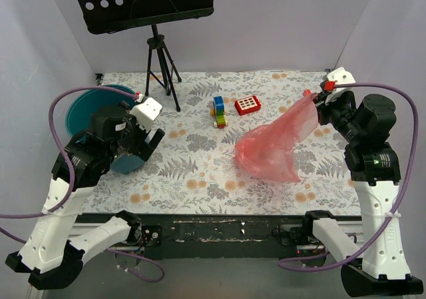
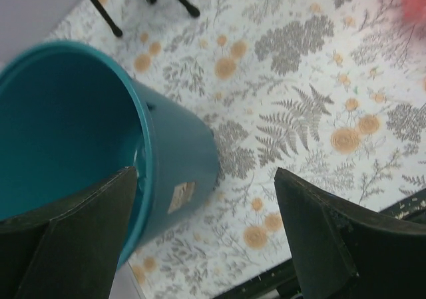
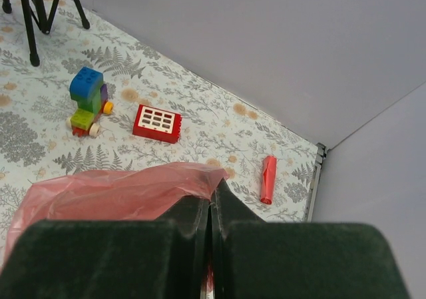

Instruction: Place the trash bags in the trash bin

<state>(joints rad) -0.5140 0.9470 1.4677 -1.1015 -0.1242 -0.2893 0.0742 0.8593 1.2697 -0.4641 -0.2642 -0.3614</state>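
The trash bag (image 1: pixel 273 146) is a thin pink-red film sack that sags from one raised corner down onto the floral cloth right of centre. My right gripper (image 1: pixel 318 102) is shut on that corner. In the right wrist view its jaws (image 3: pixel 213 189) are pressed together with the film (image 3: pixel 106 192) bunched out to the left. The trash bin (image 1: pixel 93 109), a big teal bucket, is at the left, partly behind my left arm. My left gripper (image 1: pixel 148 147) is open and holds nothing, just right of the bin (image 2: pixel 66 126). One finger (image 2: pixel 80 226) overlaps its rim.
A toy of stacked coloured blocks (image 1: pixel 218 111) and a flat red box (image 1: pixel 247 104) lie at the back centre. A small red stick (image 3: pixel 267 178) lies near the right wall. A black music stand on a tripod (image 1: pixel 156 52) rises at the back left.
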